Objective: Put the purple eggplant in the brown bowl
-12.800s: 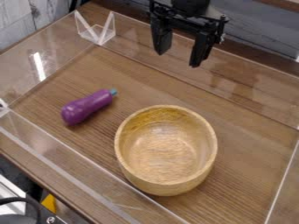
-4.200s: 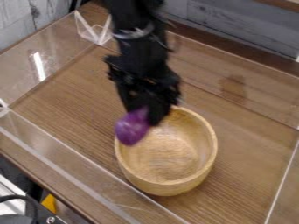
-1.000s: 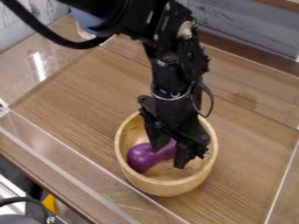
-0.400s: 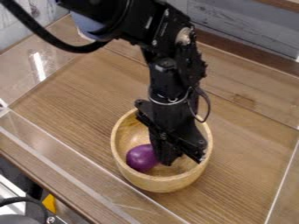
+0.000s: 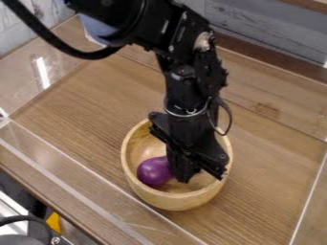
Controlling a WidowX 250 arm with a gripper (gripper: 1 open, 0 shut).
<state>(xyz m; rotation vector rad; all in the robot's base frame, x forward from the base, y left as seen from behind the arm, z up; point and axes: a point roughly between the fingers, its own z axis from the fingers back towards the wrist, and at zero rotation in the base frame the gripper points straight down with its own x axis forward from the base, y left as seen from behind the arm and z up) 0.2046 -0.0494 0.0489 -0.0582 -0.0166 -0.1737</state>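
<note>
The purple eggplant [image 5: 155,171] lies inside the brown bowl [image 5: 132,149], on the left part of its floor. My gripper [image 5: 194,172] points straight down into the bowl, and its dark fingers are drawn together just right of the eggplant. The fingers stand beside the eggplant, not around it. The black arm rises from the bowl toward the upper left and hides the bowl's far rim.
The bowl sits on a wooden tabletop [image 5: 90,91] enclosed by low clear plastic walls [image 5: 38,144]. A clear plastic stand [image 5: 102,32] is at the back left corner. Grey boards run along the back.
A second ago the fingers were already closed together beside the eggplant in the bowl, as they are now. The hand has stayed in place and the eggplant rests in the bowl.
</note>
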